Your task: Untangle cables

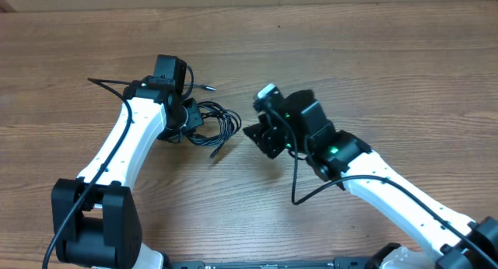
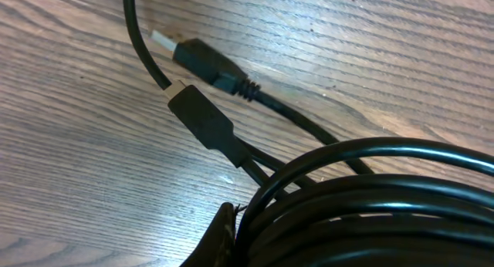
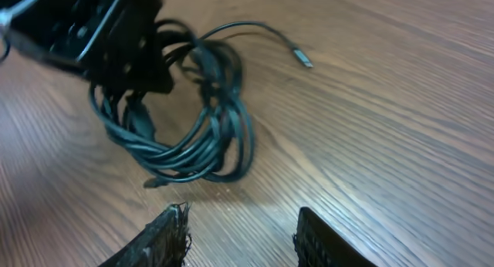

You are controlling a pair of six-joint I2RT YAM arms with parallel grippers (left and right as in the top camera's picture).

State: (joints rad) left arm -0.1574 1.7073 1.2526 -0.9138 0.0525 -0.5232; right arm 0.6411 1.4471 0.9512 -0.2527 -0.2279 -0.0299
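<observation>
At desk (image 1: 373, 59) centre-left, the cables (image 1: 224, 123) hang coiled, likely light and floppy, pinched by the closed left end effector (image 1: 189, 127). The right end effector (image 3: 239, 224) gapes empty nearby, and should probably take a loose plug (image 1: 213, 153).

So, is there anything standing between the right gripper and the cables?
Nothing visible does. Only bare table lies between the open right gripper and the cables; the left gripper grips them on the far side.

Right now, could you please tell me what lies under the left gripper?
The cables coil under the left gripper, above the table. Its body covers the strands it grips, so how they cross there cannot be seen.
</observation>
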